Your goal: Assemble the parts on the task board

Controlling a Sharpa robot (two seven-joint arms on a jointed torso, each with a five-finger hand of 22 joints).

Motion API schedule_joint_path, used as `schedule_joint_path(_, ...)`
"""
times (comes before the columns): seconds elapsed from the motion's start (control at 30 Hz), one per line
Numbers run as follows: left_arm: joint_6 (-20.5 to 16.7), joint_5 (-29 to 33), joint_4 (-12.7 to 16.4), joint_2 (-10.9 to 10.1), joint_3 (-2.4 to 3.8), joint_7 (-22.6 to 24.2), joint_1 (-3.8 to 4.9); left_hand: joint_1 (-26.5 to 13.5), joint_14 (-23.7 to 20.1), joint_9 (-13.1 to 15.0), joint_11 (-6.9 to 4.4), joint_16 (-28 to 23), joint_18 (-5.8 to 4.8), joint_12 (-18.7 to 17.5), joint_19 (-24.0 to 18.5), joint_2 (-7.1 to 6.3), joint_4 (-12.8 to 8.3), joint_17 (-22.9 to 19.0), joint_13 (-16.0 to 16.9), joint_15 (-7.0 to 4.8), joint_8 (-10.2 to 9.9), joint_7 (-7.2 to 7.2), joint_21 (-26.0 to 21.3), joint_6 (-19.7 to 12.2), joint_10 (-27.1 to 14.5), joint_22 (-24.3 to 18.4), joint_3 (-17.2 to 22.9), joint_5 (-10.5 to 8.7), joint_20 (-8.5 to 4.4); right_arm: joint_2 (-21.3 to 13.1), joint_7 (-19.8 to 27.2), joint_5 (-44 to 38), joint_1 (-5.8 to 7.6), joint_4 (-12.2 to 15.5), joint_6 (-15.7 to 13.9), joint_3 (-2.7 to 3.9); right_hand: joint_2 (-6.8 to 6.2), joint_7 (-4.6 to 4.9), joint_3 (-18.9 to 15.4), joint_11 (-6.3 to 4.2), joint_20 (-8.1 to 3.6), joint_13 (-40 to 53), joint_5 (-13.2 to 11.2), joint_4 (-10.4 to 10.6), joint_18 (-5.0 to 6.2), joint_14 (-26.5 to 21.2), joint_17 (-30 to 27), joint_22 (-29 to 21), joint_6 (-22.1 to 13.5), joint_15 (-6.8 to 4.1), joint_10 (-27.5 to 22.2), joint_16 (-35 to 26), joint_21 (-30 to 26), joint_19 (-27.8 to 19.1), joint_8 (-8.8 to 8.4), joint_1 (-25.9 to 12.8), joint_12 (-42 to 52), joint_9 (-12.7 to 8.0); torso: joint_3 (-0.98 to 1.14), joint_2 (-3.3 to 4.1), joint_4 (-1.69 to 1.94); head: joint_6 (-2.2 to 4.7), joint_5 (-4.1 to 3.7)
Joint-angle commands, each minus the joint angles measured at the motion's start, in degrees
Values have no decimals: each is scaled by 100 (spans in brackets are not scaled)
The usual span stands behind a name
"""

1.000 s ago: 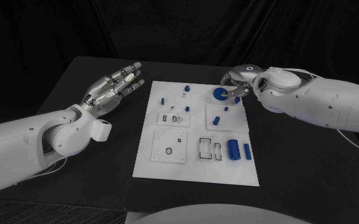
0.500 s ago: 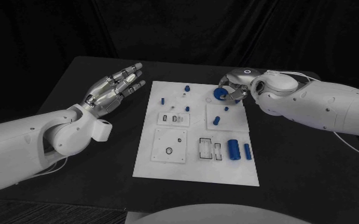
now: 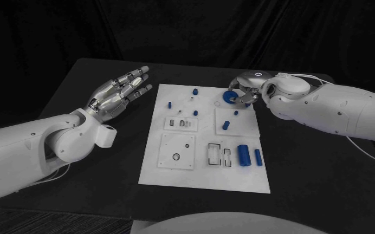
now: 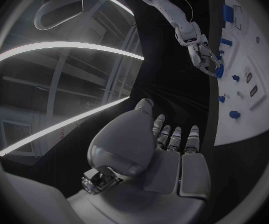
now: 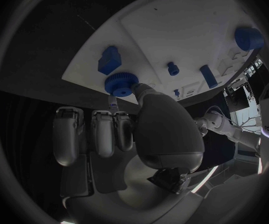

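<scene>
**Q:** Head view. What is held, and where?

**A:** The right hand point(image 3: 249, 94) pinches a blue toothed wheel point(image 3: 229, 97) near the far right corner of the task board point(image 3: 205, 177). The left hand point(image 3: 117, 93) hangs released, fingers spread, off the board's left edge. Small blue pegs point(image 3: 194, 91) stand along the far edge; two blue cylinders point(image 3: 244, 155) lie near the right edge, toward the near side.

**Q:** Left wrist view. What does it add?

**A:** Its own left hand point(image 4: 166, 149) is empty, clear of the board point(image 4: 259, 104). Across the board, the right hand point(image 4: 203, 57) grasps the wheel point(image 4: 219, 71) at the far edge.

**Q:** Right wrist view. How is the grip?

**A:** Fingers point(image 5: 144, 92) meet the wheel point(image 5: 121, 83) at its rim, at the board's edge beside a blue block point(image 5: 109, 60). Whether the wheel rests on the board cannot be told.

**Q:** What would make this step go well?

**A:** Probably: keep the wheel level, centre it over its seat, lower it straight, and release only once it sits flat.
</scene>
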Motion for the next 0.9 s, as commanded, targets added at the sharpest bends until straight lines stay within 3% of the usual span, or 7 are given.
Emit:
schedule_joint_path(0.03,112,-2,4,13,5,31,-9,100,2,83,73,-55,-26,85,50,-46,-102,-41,13,62,84,25,-24,-16,-12,3,226,107,4,6,12,-15,-45,-26,228,-16,34,-8,160,47,32,1506,251,-138,-121,616,1527,1176,96,32,627,115,-15,270,249,281,95,126,2,6,2,-1,-3)
schedule_joint_path(0.13,125,-2,3,14,5,21,-10,102,2,83,76,-55,-26,85,52,-46,-107,-41,13,63,83,26,-23,-16,-12,4,231,109,6,11,61,-15,-47,-29,221,-16,68,-2,282,50,35,1506,352,-269,-120,616,1527,1175,257,35,627,115,-22,267,367,396,95,166,1,6,1,0,5)
schedule_joint_path(0.3,138,-2,2,11,5,11,-12,105,2,84,77,-55,-26,86,53,-46,-114,-41,13,67,83,26,-22,-15,-13,5,238,113,10,4,124,-15,-48,-5,106,-16,95,-9,371,46,32,1506,282,-460,-121,616,1527,1185,534,30,627,115,-24,273,620,471,95,305,1,5,2,0,3)
schedule_joint_path(0.53,146,-2,2,-1,5,6,-13,112,3,83,80,-52,-26,89,58,-46,-131,-39,14,78,81,25,-18,-24,-12,8,254,120,21,-31,152,-14,-30,113,-138,-15,105,-6,378,47,33,1506,229,-512,-123,616,1527,1191,641,30,627,115,-23,278,726,465,95,373,1,5,4,-4,1)
schedule_joint_path(0.9,154,-2,-10,4,5,-15,-14,114,7,82,77,-47,-25,92,63,-51,-151,-36,14,108,80,20,-15,-28,-12,10,275,124,39,20,152,-14,278,512,-498,-14,84,11,362,57,37,1506,164,-535,-128,616,1527,1206,711,37,627,115,-11,293,792,430,95,418,0,4,5,-13,6)
